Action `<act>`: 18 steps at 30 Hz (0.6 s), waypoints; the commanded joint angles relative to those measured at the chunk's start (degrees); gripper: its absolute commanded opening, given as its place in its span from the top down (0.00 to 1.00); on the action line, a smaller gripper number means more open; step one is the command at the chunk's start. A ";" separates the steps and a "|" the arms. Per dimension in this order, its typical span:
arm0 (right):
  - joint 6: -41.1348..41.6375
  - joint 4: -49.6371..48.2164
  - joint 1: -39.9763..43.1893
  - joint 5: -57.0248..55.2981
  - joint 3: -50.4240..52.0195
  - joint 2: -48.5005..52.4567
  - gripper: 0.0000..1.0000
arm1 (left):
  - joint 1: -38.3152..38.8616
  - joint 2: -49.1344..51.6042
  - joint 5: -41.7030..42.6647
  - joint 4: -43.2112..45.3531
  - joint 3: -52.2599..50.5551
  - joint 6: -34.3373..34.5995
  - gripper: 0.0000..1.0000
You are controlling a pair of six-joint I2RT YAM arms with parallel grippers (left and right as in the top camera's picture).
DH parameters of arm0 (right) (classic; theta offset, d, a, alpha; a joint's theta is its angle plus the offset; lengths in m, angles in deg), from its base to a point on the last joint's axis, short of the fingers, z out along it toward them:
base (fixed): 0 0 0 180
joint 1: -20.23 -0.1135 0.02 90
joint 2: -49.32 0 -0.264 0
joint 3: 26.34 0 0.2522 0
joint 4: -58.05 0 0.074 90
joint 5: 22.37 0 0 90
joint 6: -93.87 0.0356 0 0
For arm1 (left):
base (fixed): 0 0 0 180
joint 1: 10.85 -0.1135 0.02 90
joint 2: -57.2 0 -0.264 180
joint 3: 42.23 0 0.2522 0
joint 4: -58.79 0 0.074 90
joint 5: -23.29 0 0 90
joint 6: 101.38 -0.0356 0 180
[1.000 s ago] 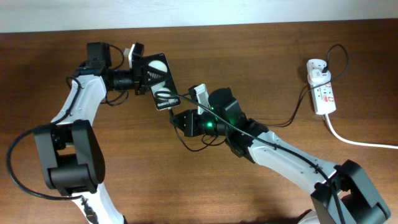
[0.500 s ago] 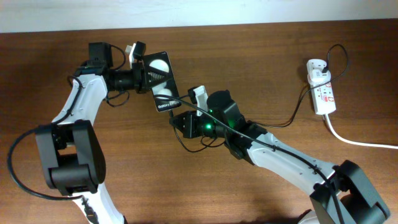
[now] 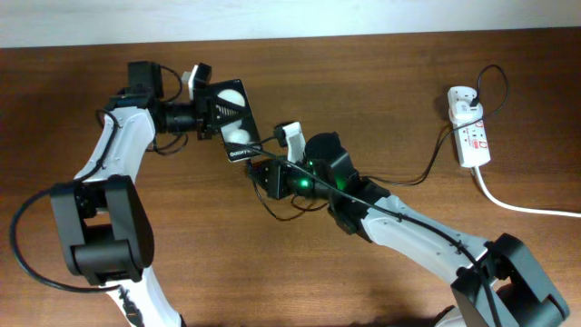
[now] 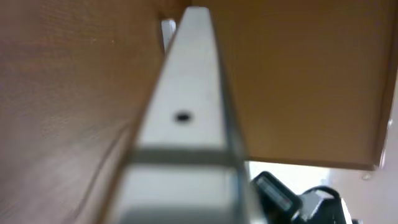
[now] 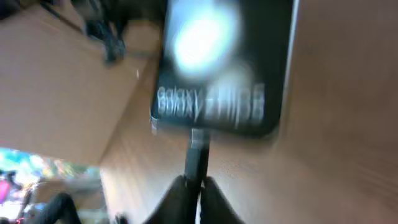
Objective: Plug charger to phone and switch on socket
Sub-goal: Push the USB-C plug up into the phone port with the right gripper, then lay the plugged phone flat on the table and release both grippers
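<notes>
1. Two arms meet over the brown table (image 3: 381, 73), left of centre in the overhead view. The left arm (image 3: 113, 150) rises from its base at 8 o'clock, bends at the elbow near 10 o'clock, and turns its wrist toward 3 o'clock.
2. The left gripper (image 3: 211, 107) is clamped on the phone (image 3: 234, 113) at the edge facing 9 o'clock. The phone is held off the table with its glossy screen tilted toward the overhead camera, two white glares on it. In the left wrist view only a blurred pale strip with a small dark hole (image 4: 186, 124) shows; what it is I cannot tell.
3. The right gripper (image 3: 259, 171) sits just beside the phone's lower end, at its 5 o'clock. The right wrist view shows its fingers (image 5: 186, 193) starting to open around the charger (image 5: 198, 155), the plug tip touching the phone's bottom edge below the white lettering. Whether it is seated in the port is too blurred to tell.
4. The right arm (image 3: 418, 232) stretches from its base at 5 o'clock up toward 10 o'clock, green lights on its wrist.
5. The thin black cable trails along that arm toward 3 o'clock, then climbs to a white adapter (image 3: 464, 98).
6. The adapter sits in the socket (image 3: 473, 136), which lies flat at 2 o'clock; its thick white cord (image 3: 526, 207) runs off toward 4 o'clock.
</notes>
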 commanded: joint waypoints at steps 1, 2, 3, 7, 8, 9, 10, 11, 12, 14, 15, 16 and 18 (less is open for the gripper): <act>-0.83 -1.40 1.62 -9.20 -2.12 -0.07 0.22 | 2.03 0.17 1.99 -1.84 -0.94 0.85 1.00; -0.85 -0.17 2.21 -9.22 -2.12 -0.07 0.13 | 2.03 0.17 0.50 -1.68 -0.94 0.85 1.00; -0.85 2.21 3.43 -9.20 -2.12 -0.07 0.09 | 2.03 0.17 -1.84 -1.68 -0.94 0.83 1.00; -5.01 10.97 10.10 -0.76 -2.12 -0.07 0.01 | 2.36 0.17 -20.22 -2.47 -0.94 0.52 1.00; -5.92 14.67 12.68 0.50 -2.12 -0.07 0.01 | 3.04 0.17 -25.59 -3.78 -0.94 0.55 1.00; -7.54 19.34 15.10 0.46 -2.12 -0.07 0.01 | 4.39 0.17 -32.11 -5.33 -0.94 0.55 1.00; -9.25 23.39 17.27 0.44 -2.12 -0.07 0.01 | 5.97 0.17 -37.09 -6.38 -0.94 0.57 1.00; -11.13 28.17 20.04 0.44 -2.12 -0.07 0.01 | 8.20 0.17 -42.14 -7.37 -0.94 0.59 1.00; -11.37 30.67 21.42 0.20 -2.12 -0.07 0.01 | 10.10 0.17 -45.90 -7.72 -0.94 0.59 1.00; -11.34 36.26 24.30 -2.29 -2.12 -0.07 0.01 | 15.19 0.20 -54.07 -7.72 -0.94 0.76 1.00; -11.34 37.31 24.74 -3.37 -2.12 -0.07 0.01 | 17.49 0.37 -57.77 -7.74 -0.94 2.25 1.00; -11.34 38.18 24.83 -4.31 -2.12 -0.07 0.01 | 19.19 0.79 -60.35 -7.69 -0.94 3.82 1.00; -11.34 38.34 24.83 -4.31 -2.12 -0.07 0.02 | 21.66 1.92 -62.25 -7.32 -0.94 4.28 1.00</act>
